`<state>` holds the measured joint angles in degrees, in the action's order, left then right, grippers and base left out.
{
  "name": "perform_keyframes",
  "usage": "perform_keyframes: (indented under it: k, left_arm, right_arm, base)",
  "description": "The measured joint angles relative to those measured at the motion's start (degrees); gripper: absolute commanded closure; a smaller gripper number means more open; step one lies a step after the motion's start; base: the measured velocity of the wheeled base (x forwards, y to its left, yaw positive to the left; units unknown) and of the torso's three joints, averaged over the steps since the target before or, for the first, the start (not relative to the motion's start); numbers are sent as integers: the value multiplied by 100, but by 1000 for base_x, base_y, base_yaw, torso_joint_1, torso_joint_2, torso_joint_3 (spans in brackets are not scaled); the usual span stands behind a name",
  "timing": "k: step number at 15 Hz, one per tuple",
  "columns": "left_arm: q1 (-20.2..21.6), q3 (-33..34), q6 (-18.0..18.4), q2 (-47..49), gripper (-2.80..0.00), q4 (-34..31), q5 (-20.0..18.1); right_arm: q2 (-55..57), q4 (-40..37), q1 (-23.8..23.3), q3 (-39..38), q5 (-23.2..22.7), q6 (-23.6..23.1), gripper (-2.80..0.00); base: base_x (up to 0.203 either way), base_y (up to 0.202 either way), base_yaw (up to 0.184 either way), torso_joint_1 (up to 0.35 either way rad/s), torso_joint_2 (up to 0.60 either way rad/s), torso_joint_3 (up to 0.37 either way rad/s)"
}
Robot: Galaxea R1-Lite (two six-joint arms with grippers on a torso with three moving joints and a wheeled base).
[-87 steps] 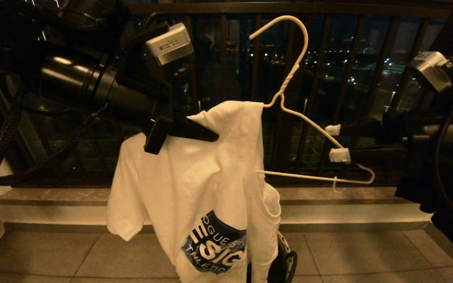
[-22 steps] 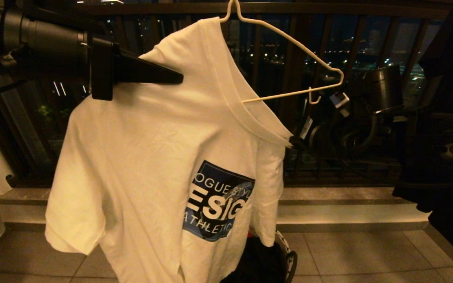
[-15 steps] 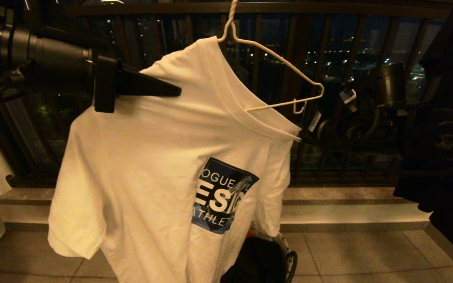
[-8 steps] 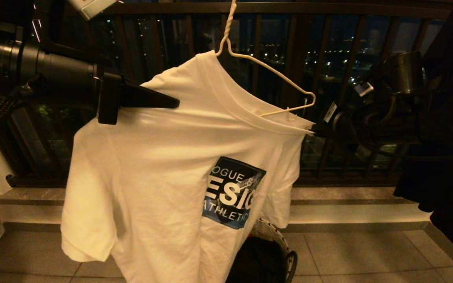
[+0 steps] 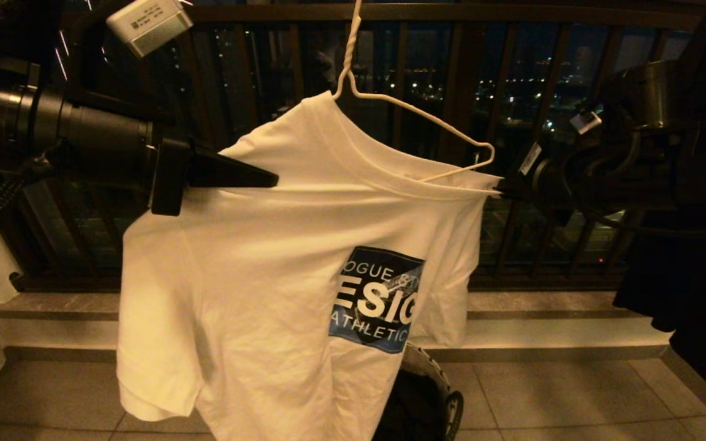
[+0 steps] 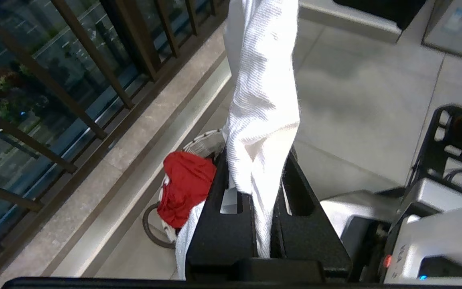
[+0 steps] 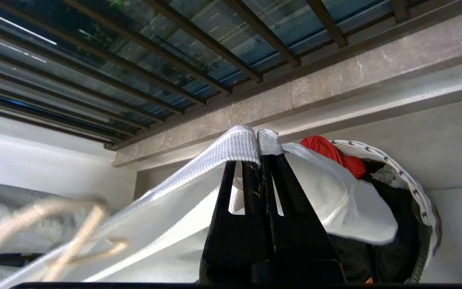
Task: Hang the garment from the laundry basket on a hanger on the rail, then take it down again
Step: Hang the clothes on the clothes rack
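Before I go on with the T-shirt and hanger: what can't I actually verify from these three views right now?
- Hanger hook: cut off by the head view's top edge, so whether it is on any rail is unknown.
- Hanger's left arm: hidden inside the T-shirt.
- Hanger in the right wrist view: blurred.
- Laundry basket: mostly hidden by the T-shirt in the head view.
- Right gripper tips: in the head view, hard to tell from the white collar.

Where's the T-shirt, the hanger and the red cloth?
T-shirt (image 5: 255,269), head view, on its front.
Hanger (image 5: 432,120), head view, on its bare sloping arm.
Red cloth (image 6: 185,186), left wrist view, on its middle.
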<state>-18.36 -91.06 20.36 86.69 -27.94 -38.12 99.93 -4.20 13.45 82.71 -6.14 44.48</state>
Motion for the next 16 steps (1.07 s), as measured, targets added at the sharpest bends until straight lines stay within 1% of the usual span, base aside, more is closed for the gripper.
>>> perform_keyframes:
  k: [2,8,12,16]
  left_arm:
    - [-7,109,105,-22,0,0,2]
    - [-34,241,138,-44,0,-9,6]
    - [-52,400,312,-20,0,-17,17]
    - [-137,507,331,28,0,-17,52]
  right_arm:
    - [21,-49,-26,81,0,0,0]
    - [153,-48,-55,144,0,-16,0]
    - [171,-68,-61,177,0,-13,0]
    - [141,-244,-102,290,2,-16,0]
  base:
    - [0,0,0,0,0,0]
    - [0,0,0,0,0,0]
    - [0,0,0,0,0,0]
    - [0,0,0,0,0,0]
